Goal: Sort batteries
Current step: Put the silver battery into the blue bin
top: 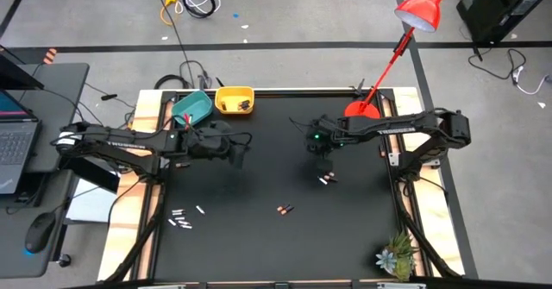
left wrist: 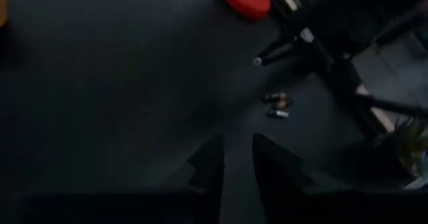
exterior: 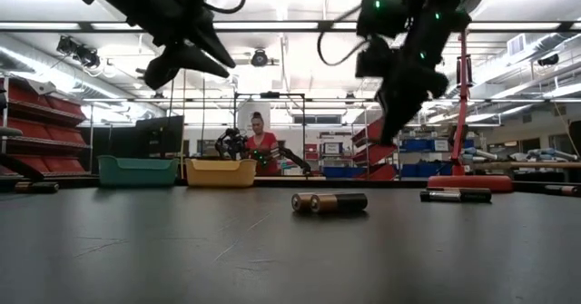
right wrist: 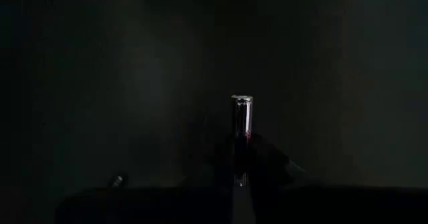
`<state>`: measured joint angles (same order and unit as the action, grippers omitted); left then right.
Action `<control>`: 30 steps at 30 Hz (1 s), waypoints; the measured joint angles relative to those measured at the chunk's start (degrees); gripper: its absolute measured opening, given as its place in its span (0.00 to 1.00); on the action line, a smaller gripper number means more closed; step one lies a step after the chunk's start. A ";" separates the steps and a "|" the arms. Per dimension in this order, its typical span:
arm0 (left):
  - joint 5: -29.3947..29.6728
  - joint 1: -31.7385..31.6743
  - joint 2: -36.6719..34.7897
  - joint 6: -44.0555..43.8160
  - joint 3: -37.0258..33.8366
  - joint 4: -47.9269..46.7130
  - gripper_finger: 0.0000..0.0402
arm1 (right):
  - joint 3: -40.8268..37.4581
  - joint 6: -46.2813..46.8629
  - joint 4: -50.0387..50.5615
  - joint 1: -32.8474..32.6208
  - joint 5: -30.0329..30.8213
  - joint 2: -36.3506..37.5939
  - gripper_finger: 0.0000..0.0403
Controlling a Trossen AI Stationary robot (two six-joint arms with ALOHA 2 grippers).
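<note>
My right gripper [right wrist: 242, 149] is shut on a silvery battery [right wrist: 241, 114] and hangs above the black mat's middle right [top: 323, 161]. Right below it a small group of batteries [top: 326, 179] lies on the mat. A dark pair with copper ends [exterior: 331, 201] lies nearer the front edge, and several pale ones [top: 181, 217] lie at the front left. My left gripper [left wrist: 237, 164] is open with nothing between its fingers. It hovers left of centre [top: 237, 151], close to the teal bowl [top: 191, 108] and the yellow bowl [top: 235, 99]. My right gripper pinches the battery's lower part [right wrist: 240, 136] between its two fingertips. The battery lies along the fingers and juts out past their ends. The fingers slant steeply down from above. The battery is lifted clear of the mat.
A red lamp base [top: 362, 109] stands at the mat's far right, its pole leaning to the lamp head [top: 423, 9]. A small plant [top: 397, 259] sits at the front right corner. The yellow bowl holds something dark. A person [exterior: 261, 150] sits in the room behind.
</note>
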<state>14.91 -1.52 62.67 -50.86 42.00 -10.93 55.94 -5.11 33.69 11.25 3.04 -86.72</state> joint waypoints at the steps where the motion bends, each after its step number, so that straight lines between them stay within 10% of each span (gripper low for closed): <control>1: -0.03 -0.43 0.00 -0.65 0.00 0.69 0.26 | 0.86 0.72 0.50 -0.22 0.03 0.47 0.06; 15: 0.76 -4.39 13.15 5.41 0.04 42.63 0.51 | 18.07 15.58 -10.76 -3.73 -2.90 2.38 0.06; 30: 6.63 -3.65 18.36 20.65 8.61 44.30 0.50 | 18.84 17.16 -10.90 -2.86 -2.86 2.30 0.06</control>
<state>21.54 -5.17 81.03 -30.21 50.61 33.38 74.78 12.05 22.79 8.39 0.18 -84.42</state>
